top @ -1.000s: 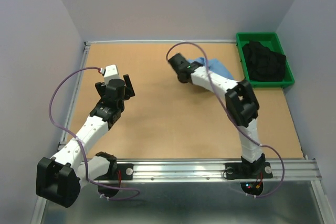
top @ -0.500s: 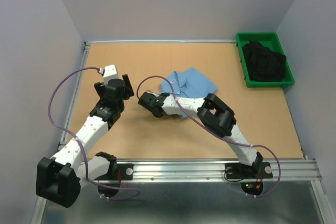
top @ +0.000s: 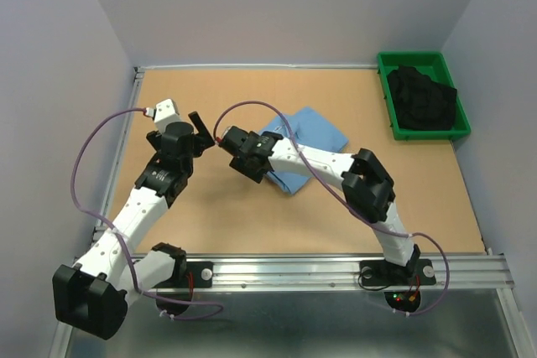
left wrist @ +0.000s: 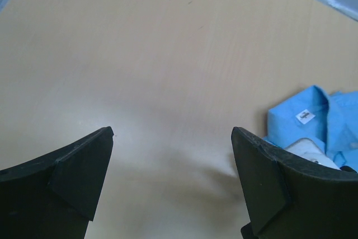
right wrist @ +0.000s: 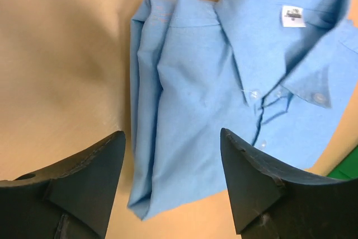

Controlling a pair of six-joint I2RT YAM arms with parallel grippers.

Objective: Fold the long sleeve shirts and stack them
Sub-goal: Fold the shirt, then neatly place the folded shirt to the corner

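Broadly, the table (top: 252,224) carries just one blue shirt (top: 317,130), folded into a small rectangle and lying a little right of the middle, toward the back. A green bin (top: 422,59) at the far right corner holds a dark bundle (top: 424,100), well apart from the shirt.

The right arm is clearly the nearer one. The right gripper (right wrist: 172,132) hangs at a tilt over the shirt's left edge with its jaws spread and nothing between them. Under it, the shirt's long axis seems to run on a slant across the table, collar end at one end and folded hem at the other.

The left gripper (left wrist: 172,131) is also spread wide and holds nothing. It sits over bare table, with the shirt off to its right and near.

From above, the right arm covers the shirt's left part, so its outline is incomplete there. The right wrist view fills that in: collar, white label (right wrist: 293,15), button front and stacked folded edges along one side. The left wrist view catches only the collar corner, at its right edge.
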